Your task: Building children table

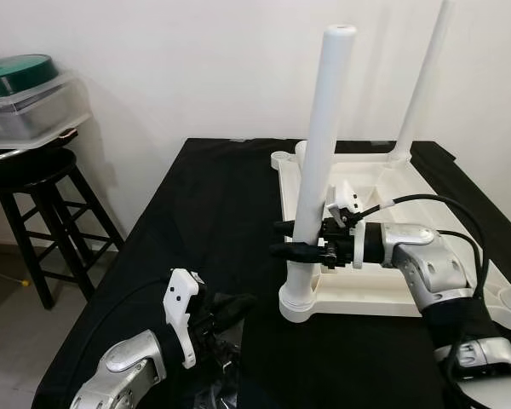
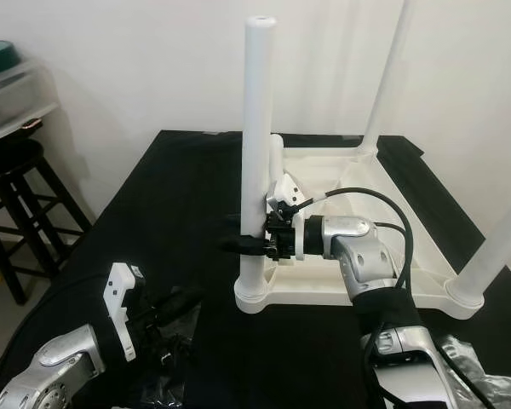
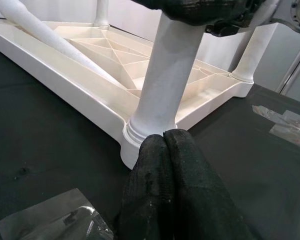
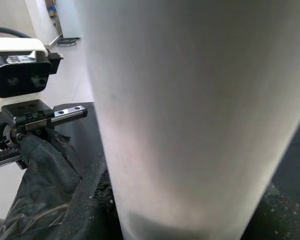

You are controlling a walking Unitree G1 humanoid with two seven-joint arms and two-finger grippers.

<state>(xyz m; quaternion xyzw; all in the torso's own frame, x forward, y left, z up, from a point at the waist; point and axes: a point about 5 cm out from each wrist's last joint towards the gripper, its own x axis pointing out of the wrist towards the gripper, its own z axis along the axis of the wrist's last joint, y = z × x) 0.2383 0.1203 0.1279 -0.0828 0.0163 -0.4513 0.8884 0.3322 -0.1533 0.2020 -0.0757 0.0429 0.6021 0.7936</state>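
White plastic tabletop lies upside down on black cloth, near-corner leg standing upright in its socket. Right gripper comes in from the side, fingers clamped round leg low on the shaft, axis vertical. Left gripper closed, holding nothing, just in front of the socket. Right arm's nearer; prob twist/seat next.

It looked like a room in a home: a plain white wall, a dark wooden stool carrying a lidded plastic container, and a work table draped in black cloth
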